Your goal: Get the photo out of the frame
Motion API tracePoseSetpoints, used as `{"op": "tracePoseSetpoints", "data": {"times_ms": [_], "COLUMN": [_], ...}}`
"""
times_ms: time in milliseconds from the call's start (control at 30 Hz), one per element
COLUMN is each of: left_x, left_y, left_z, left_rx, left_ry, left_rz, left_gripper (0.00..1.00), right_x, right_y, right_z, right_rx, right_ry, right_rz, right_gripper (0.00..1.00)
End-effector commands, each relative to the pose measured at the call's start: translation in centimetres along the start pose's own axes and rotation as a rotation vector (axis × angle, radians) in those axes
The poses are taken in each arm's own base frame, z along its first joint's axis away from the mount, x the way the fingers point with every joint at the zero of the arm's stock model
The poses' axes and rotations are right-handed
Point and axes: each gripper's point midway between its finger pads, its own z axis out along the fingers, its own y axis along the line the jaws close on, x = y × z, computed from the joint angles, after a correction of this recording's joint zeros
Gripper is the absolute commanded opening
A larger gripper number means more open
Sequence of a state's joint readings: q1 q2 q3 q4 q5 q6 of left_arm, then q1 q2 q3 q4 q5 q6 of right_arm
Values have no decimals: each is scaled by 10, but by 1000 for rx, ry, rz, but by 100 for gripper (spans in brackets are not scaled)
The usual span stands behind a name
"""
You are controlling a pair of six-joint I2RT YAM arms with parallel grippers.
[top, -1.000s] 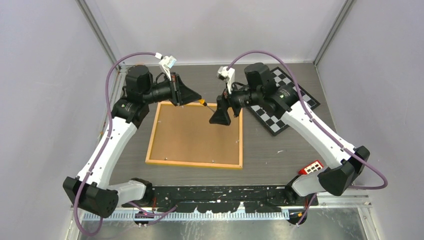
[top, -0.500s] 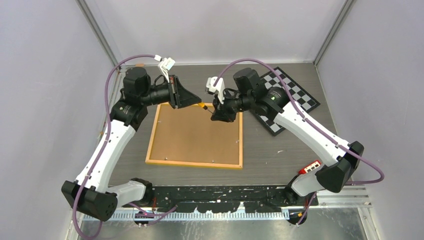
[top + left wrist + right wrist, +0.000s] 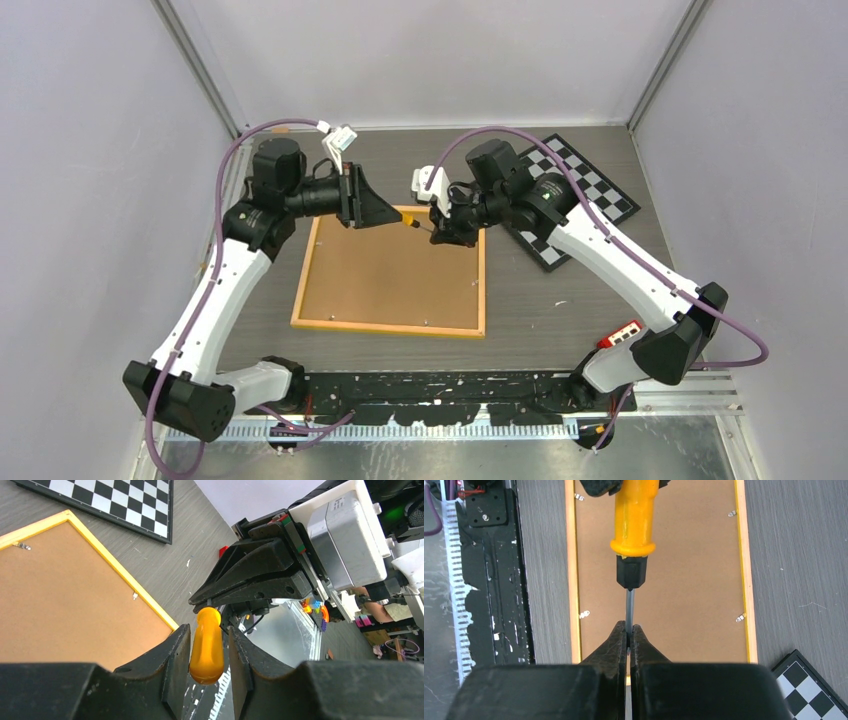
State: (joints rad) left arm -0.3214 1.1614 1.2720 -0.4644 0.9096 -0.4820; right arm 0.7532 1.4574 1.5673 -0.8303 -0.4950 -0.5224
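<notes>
Grey desk [image 3: 560, 290], pale enclosure walls. Yellow-orange rectangular picture frame [image 3: 400, 327] lies face-down mid-desk, cork back up; photo hidden beneath. Your right fingers [image 3: 616, 640] pinch thin steel shaft of orange-handled screwdriver [image 3: 634, 515]; left fingers [image 3: 175, 655] flank handle, grip unclear. Print likely light, bendy, crease-prone: turn small metal clips [image 3: 584, 614] first, lift board, take photo by edge.

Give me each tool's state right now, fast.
Left tool: open, jaws loose around the screwdriver at its yellow handle, with a gap on one side.
Right tool: shut on the screwdriver's metal shaft.
</notes>
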Motion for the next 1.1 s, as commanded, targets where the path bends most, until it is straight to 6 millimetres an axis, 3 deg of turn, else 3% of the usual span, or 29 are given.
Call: {"op": "tracePoseSetpoints", "data": {"times_ms": [0, 367, 433, 500, 533, 567, 600, 700, 800, 933, 1067], "left_x": [-4, 9, 10, 9, 9, 9, 8, 1, -1, 3, 12], "left_y": [-12, -11, -9, -7, -4, -1, 4, 34, 69, 116, 148], "left_z": [-2, 8, 10, 11, 11, 10, 9, -4, -28, -62, -82], "left_rx": [34, 53, 52, 46, 35, 24, 6, -115, -271, -483, -590], "left_ry": [13, 65, 68, 64, 63, 60, 52, 32, 76, 168, 290], "left_rz": [20, -5, -6, -10, -18, -20, -23, 1, 63, 175, 320], "left_gripper": [36, 35, 27, 10, 2, 0, 0, 0, 0, 0, 0], "right_x": [-21, -20, -20, -21, -22, -23, -25, -19, -4, 29, 68], "right_y": [-1, -1, -1, -1, -3, -4, -4, -13, -28, -47, -69], "right_z": [-16, -16, -17, -16, -16, -15, -14, -12, -11, -12, -13], "right_rx": [19, 26, 25, 29, 38, 44, 50, 96, 161, 209, 265], "right_ry": [-47, -38, -39, -42, -45, -49, -54, -45, -24, 35, 96], "right_rz": [-80, -82, -85, -74, -56, -40, -19, 55, 165, 371, 533], "right_gripper": [1, 1, 0, 3, 9, 19, 29, 74, 99, 100, 100]}}
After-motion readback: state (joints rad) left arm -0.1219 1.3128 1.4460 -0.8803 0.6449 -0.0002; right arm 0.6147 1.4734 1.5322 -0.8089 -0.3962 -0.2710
